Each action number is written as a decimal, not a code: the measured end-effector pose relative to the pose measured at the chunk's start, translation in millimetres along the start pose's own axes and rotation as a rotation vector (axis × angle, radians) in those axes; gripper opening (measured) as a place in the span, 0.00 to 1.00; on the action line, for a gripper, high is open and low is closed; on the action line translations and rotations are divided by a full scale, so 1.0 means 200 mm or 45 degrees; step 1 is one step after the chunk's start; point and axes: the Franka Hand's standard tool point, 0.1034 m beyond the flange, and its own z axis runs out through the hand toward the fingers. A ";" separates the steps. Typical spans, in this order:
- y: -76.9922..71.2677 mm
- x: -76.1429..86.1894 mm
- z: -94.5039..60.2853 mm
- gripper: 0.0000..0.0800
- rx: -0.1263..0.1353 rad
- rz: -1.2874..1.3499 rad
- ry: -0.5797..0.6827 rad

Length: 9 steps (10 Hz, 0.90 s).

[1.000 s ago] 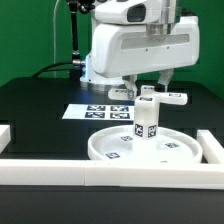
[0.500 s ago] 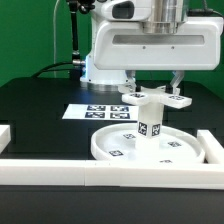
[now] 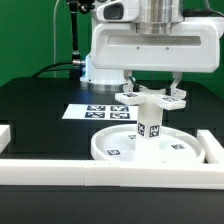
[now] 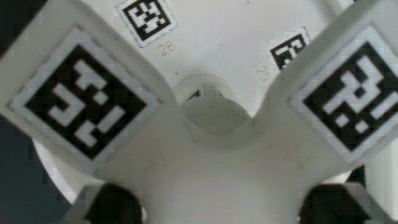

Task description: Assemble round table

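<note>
Since a second ago the gripper has turned in place, and it and the cross-shaped foot [image 3: 152, 98] it carries still sit straight over the cylinder leg [image 3: 150, 124]. Over the last half second little has changed beyond a slight settling.

The leg stands upright near the middle of the round disc [image 3: 145, 146], which lies flat close to the front edge of the black table [image 3: 40, 110], just behind the long white border bar [image 3: 110, 173]. Whether the foot touches the leg's top or hangs a hair above it cannot be told from the exterior view. The two fingers come down on either side of the foot's hub and are closed on it, its tagged arms sticking out toward both sides.

From the wrist view, the foot [image 4: 205, 100] fills the picture, two large tags on its arms and a round boss at its centre; the dark fingertips [image 4: 111, 203] show at the frame's edge.

Behind the disc, toward the table's far edge, lies the marker board [image 3: 95, 110].
</note>
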 end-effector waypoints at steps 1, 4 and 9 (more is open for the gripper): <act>0.00 0.00 0.00 0.55 0.005 0.125 0.010; 0.01 0.01 0.00 0.55 0.052 0.530 -0.005; 0.01 0.01 0.00 0.78 0.080 0.795 -0.029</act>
